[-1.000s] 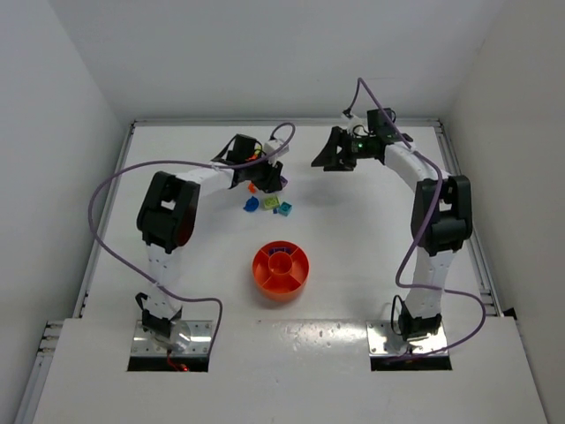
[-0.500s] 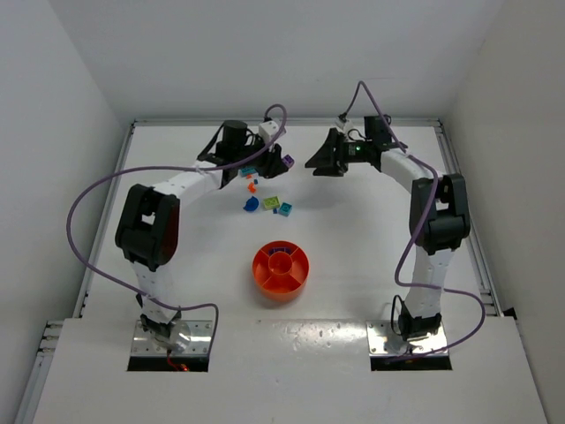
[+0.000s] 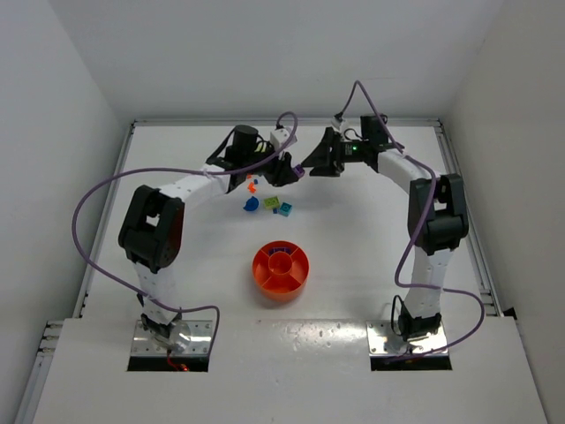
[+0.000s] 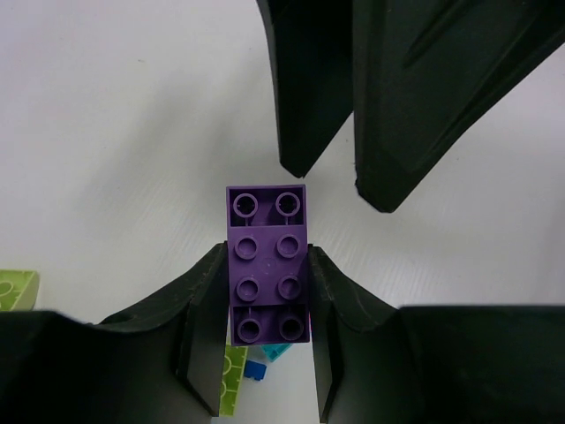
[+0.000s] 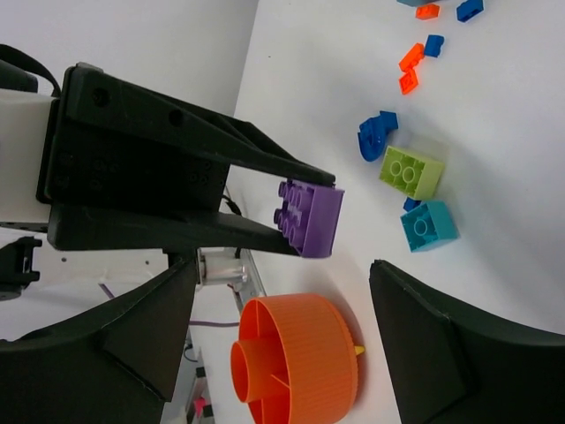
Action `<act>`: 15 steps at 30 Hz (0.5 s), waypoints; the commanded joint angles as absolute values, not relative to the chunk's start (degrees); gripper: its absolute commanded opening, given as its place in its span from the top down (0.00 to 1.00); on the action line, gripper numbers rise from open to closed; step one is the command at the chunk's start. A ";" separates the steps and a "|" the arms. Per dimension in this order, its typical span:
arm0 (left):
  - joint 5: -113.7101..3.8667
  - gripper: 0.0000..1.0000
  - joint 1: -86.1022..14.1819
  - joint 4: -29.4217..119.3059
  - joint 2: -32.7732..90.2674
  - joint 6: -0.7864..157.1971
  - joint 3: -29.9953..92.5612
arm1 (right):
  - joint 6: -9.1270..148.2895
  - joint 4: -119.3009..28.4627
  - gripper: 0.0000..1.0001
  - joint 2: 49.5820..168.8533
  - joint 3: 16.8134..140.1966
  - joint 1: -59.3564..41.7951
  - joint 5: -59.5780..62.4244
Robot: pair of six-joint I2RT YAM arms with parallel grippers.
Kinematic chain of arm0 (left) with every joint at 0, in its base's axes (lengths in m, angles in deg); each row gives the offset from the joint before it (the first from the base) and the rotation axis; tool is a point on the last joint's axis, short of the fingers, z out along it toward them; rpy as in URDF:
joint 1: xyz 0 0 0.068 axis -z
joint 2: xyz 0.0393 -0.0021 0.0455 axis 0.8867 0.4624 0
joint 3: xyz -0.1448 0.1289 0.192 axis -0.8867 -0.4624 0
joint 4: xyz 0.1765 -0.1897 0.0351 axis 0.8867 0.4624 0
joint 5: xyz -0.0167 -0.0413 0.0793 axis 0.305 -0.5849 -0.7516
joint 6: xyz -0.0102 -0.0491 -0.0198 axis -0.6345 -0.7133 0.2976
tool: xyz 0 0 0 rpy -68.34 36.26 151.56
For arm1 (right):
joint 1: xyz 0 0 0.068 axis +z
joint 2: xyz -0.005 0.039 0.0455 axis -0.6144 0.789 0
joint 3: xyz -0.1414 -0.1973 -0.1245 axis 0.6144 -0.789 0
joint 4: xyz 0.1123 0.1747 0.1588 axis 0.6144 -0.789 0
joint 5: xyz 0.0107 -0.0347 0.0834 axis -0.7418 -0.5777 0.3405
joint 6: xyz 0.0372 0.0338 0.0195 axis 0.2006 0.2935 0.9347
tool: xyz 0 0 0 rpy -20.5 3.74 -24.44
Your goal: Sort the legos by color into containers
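Nearby, on the smooth white table between plain walls, sits the ribbed round orange tray; beyond lie loose bricks. Farther back, the left gripper clamps a studded purple brick, the right gripper gaping opposite.

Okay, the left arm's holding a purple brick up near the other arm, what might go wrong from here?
1. The left claw pinches only the lower half of the purple brick, and the fingers of the open right claw stand close to its free end; a nudge might twist it loose.
2. It is held away from the orange tray; dropped here, it would likely land among loose pieces like the green brick and teal brick.
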State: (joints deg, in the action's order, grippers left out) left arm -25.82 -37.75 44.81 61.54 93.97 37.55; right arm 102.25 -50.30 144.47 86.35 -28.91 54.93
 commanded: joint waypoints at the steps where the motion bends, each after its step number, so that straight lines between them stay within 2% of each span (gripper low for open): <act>1: -23.72 0.78 -36.88 42.83 57.84 94.18 37.42 | 101.53 -49.04 0.20 145.56 87.60 -27.98 54.87; 3: -23.19 0.78 -36.36 42.83 57.84 94.18 37.42 | 101.53 -48.43 0.20 146.08 87.60 -27.37 55.39; 7: -23.19 0.78 -35.83 42.83 57.84 94.18 37.42 | 101.53 -48.43 0.27 146.61 88.12 -26.84 55.92; 10: -23.19 0.78 -35.83 42.31 57.32 94.18 37.95 | 101.53 -47.72 0.37 147.23 88.12 -26.83 56.45; 11: -23.19 0.78 -35.83 42.30 57.32 93.66 37.95 | 101.53 -47.03 0.44 147.23 88.12 -26.83 57.06; 15: -23.19 0.78 -35.30 42.30 57.32 93.65 37.95 | 102.05 -45.62 0.60 147.23 87.51 -26.83 58.12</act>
